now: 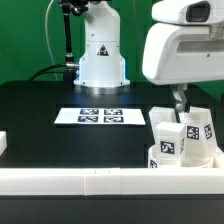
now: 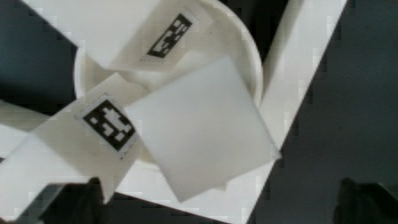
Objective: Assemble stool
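The stool parts sit at the exterior view's right on the black desk, close against the white rail that runs along the front edge. The round seat lies flat, and three legs stand crowded on or at it: one at the exterior view's left, one in front, one at the right. Each leg bears a black-and-white square tag; the patterns carry no readable writing.

The arm's white head hangs above the legs, with the fingers pointing down just over them. The fingers stand wide apart and hold nothing. In the wrist view their dark tips show at the frame's edge on either side of a tagged leg, with the seat's curved rim behind.

The marker board lies flat mid-desk, printed with square tags. The robot base at the back carries a triangular warning label.
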Controlling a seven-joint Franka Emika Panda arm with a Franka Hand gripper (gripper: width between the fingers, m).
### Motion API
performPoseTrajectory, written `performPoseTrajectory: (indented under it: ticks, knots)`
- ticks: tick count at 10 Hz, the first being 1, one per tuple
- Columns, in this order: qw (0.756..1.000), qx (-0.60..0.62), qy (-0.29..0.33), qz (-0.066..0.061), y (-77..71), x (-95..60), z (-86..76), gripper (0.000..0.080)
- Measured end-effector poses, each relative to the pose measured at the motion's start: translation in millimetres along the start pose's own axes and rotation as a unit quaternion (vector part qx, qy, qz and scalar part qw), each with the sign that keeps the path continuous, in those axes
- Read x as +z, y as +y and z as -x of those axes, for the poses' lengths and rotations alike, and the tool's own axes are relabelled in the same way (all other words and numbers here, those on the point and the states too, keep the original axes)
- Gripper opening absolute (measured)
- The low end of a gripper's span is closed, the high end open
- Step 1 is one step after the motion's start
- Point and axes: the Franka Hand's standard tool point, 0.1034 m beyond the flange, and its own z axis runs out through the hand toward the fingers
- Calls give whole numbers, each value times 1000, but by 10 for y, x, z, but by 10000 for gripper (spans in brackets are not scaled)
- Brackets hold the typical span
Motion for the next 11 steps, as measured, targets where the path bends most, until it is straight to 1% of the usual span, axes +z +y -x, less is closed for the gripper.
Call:
performPoseTrajectory:
  ticks: [2, 5, 6, 7, 8, 9, 10, 11]
  knots:
    - [999, -34, -2, 0, 37, 51, 18, 649]
    - [1000, -26, -1, 1, 42, 71, 33, 649]
    - [1000, -24, -3, 1, 41, 84, 46, 616]
    - [1000, -24, -3, 1, 43, 92, 51, 616]
    - [1000, -23, -4, 1, 50, 95, 54, 436]
    - [1000, -23, -3, 1, 55, 90, 50, 436]
    - [1000, -23, -2, 1, 61, 89, 49, 341]
    - [1000, -22, -2, 1, 74, 88, 51, 341]
